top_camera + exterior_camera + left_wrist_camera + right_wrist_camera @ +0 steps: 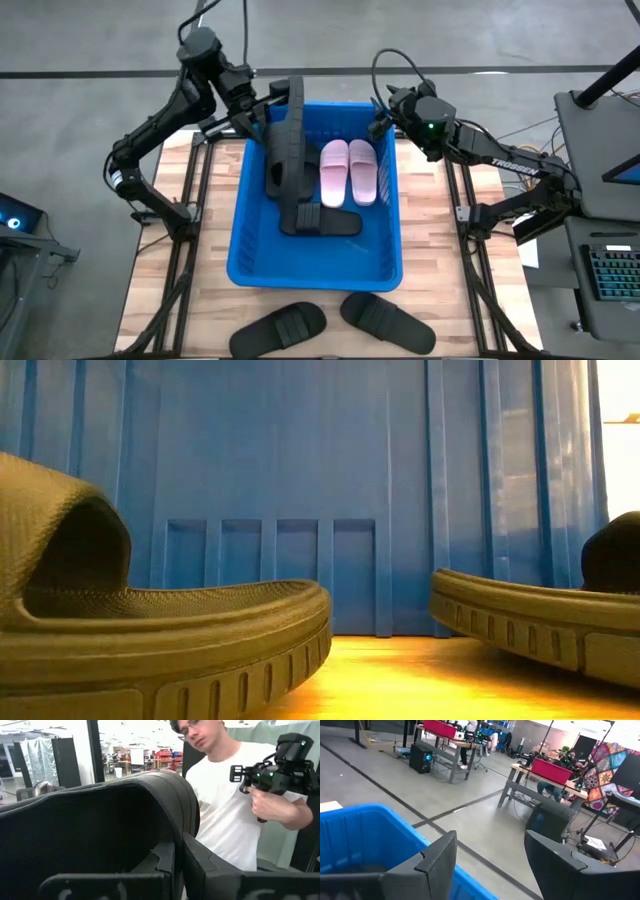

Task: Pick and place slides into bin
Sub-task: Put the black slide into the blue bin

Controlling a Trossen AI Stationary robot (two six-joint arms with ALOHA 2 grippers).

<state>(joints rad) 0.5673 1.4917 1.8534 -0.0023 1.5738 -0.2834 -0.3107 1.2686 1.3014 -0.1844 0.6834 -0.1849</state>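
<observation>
Grey concrete floor (485, 827), workbenches (545, 777) beyond.

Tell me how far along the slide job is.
Not done yet: two pink slides and black ones lie in the blue bin. In hand: the left hand, shut, holds a black slide over the bin's far left. The right hand is open and empty. Left: two black slides on the table.

Up close, a black slide (100, 820) fills most of the frame, its ribbed edge curving over the top, pinched between the left gripper (177, 870) and its dark fingers (210, 870) closed tight on it. Behind it stands a person in a white T-shirt (225, 805), one hand (272, 807) gripping a black handheld device (272, 767) with green lights. Beyond, a bright workshop room.
</observation>
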